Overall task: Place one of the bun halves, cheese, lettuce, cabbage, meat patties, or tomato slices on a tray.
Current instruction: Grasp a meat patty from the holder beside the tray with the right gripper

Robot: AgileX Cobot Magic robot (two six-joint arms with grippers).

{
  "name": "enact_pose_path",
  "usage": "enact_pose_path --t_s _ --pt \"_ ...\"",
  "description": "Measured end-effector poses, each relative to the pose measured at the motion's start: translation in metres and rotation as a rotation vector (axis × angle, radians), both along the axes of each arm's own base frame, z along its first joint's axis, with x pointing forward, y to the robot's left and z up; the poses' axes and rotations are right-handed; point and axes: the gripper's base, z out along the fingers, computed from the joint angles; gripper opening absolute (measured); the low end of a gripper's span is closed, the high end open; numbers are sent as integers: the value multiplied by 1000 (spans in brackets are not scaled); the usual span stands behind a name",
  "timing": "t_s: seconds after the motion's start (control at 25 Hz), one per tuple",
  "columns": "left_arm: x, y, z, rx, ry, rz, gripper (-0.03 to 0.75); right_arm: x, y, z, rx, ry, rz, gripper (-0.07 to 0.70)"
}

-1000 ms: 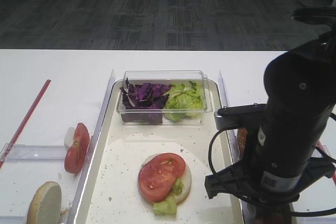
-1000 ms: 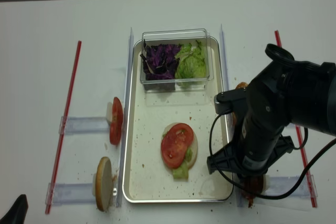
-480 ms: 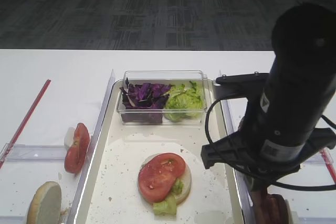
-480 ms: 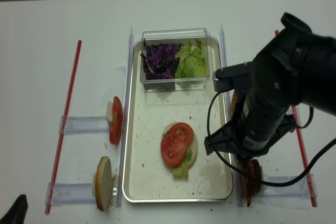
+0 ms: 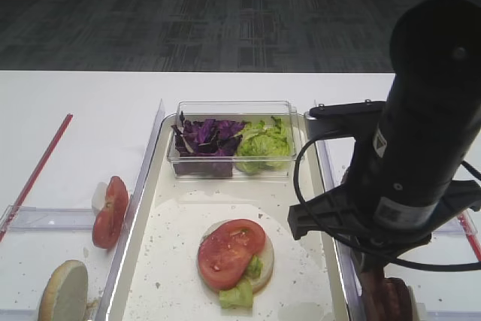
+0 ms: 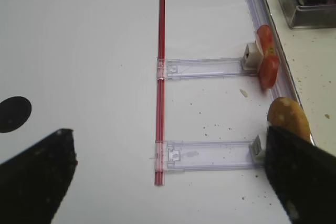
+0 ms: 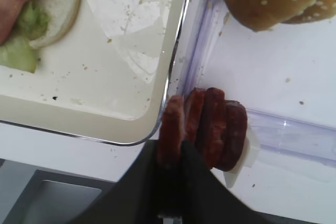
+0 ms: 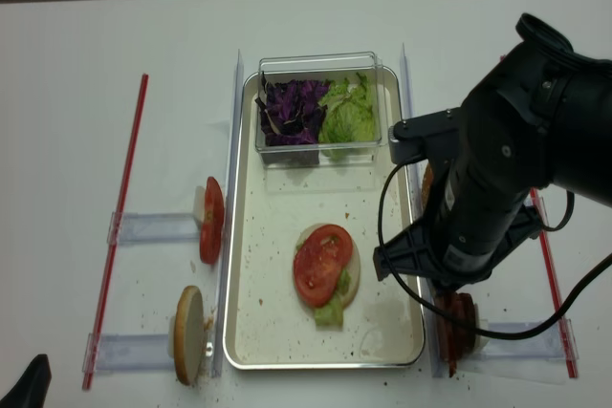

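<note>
Desk [image 8: 67, 64] space is taken mostly by the tray [image 8: 263, 332], where a bun half [image 5: 263, 261] topped with lettuce and two tomato slices [image 5: 225, 252] is laid flat for stacking. Cabbage [image 5: 203, 137] and more lettuce [image 5: 263, 144] are kept in a clear box [image 5: 293, 157]. Meat patties [image 7: 207, 127] are stood on edge in a holder just right of the tray, so one can be pinched; the right jaws [image 7: 172, 166] are clenched on the leftmost patty. Left jaws [image 6: 168, 182] are spread wide, holding nothing.

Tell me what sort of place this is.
Probably a robotics lab bench staged as a burger-assembly station: a white table on office carpet, ingredient racks beside a tray, and taped red boundary strips.
</note>
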Motion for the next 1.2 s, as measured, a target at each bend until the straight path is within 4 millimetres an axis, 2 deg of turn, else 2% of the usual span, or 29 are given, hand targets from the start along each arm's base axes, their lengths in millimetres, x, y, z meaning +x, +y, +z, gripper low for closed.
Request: enact_pose_path --t_s 0.4,0.88,1.2 --pt "0 0 0 0 0 0 671 8 7 16 31 -37 3 115" --pt "0 0 0 0 0 0 671 9 7 18 32 -44 13 115" --pt "0 0 0 0 0 0 671 24 -3 16 44 -47 -17 115"
